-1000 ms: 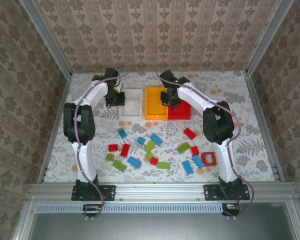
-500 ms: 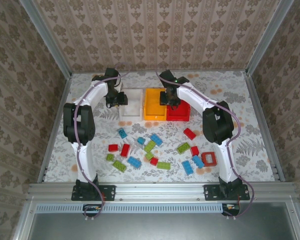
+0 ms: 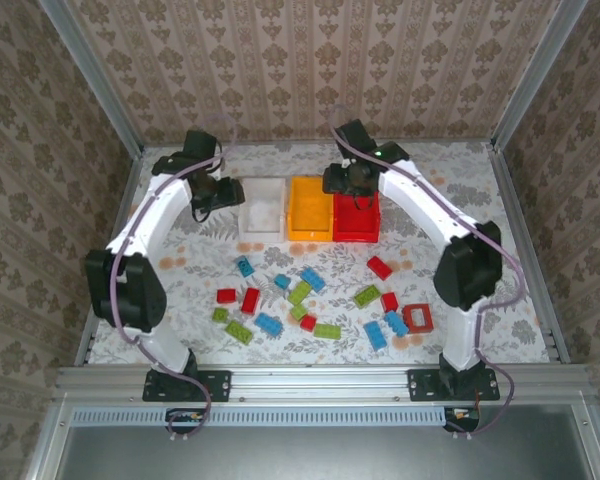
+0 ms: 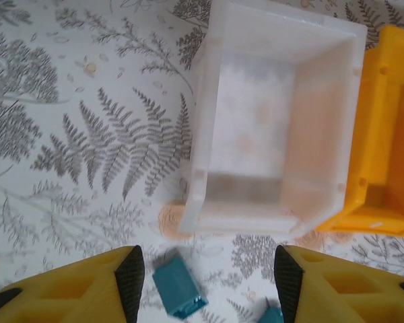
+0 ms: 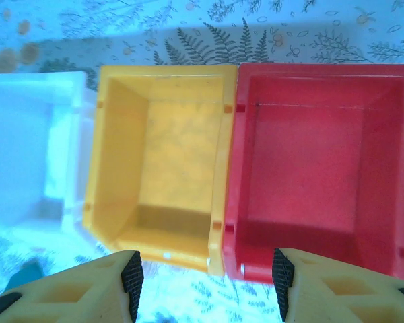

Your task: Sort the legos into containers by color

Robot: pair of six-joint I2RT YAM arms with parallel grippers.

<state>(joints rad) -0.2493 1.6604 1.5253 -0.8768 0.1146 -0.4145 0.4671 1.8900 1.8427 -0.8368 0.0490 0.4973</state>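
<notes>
Within the last second both hands have been opened from clenched and shifted outward from the bins. The left hand (image 4: 207,272) is found released and empty at nine o'clock of the translucent white plastic bin (image 4: 200,155). The right hand (image 5: 207,276), likewise released, is held at the twelve o'clock edge of the red plastic bin (image 5: 310,69). These bins and the yellow-orange plastic bin (image 5: 94,148) are seen empty (no deposit evidenced). The small red, lime green and blue studded bricks (image 3: 312,279) lie scattered on the floral bench (image 3: 520,240) at six o'clock of the bins. Sorting is judged not begun.

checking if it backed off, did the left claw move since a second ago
Yes: the left claw drew back leftward, away from the white bin.
</notes>
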